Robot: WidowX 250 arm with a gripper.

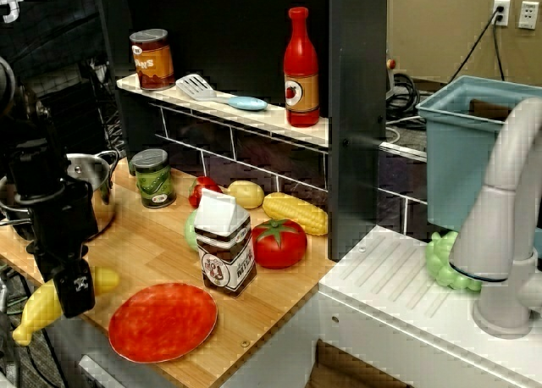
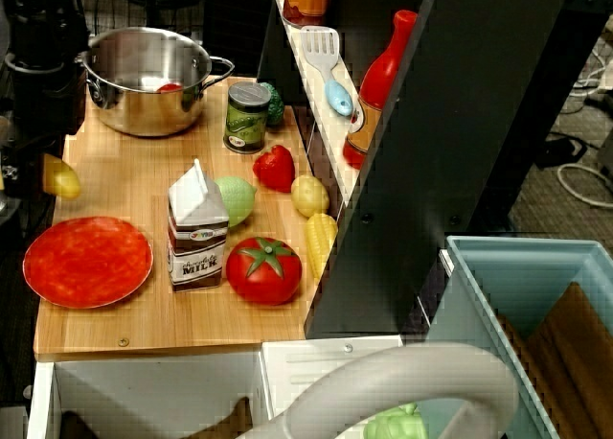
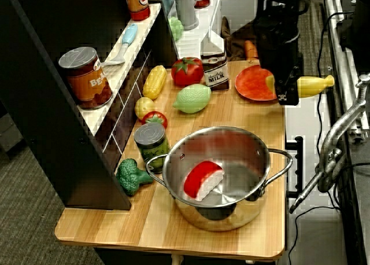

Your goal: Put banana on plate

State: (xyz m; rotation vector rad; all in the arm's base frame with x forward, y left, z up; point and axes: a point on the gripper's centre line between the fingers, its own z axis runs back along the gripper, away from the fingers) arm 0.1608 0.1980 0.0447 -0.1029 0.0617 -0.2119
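So at this point the robot was in the carry step. The gripper (image 1: 74, 293) had its jaws clamped across the middle of the banana (image 1: 34, 313), and the fruit was up off the bench (image 1: 152, 257), hanging at the front-left edge with one tapered end sticking out past it. In the view from behind the pot you could see that end (image 3: 315, 85) poking out beyond the side of the bench, with the black gripper body covering the banana's middle.

The plate (image 1: 163, 322) sat flat near the front edge, bare, just beside the gripper, with the milk carton (image 1: 224, 244) right behind it and the tomato (image 1: 279, 242) a bit further along. The steel pot (image 1: 91, 189) was on the other side of the arm.

My read: grab done, drop-off not done yet. Next move would need a short sideways shift to get the banana over the middle of the plate, then a lower and release. The banana looked about as long as the plate is wide, so centering it mattered, or one end would hang over the rim. The carton is the thing to avoid clipping.
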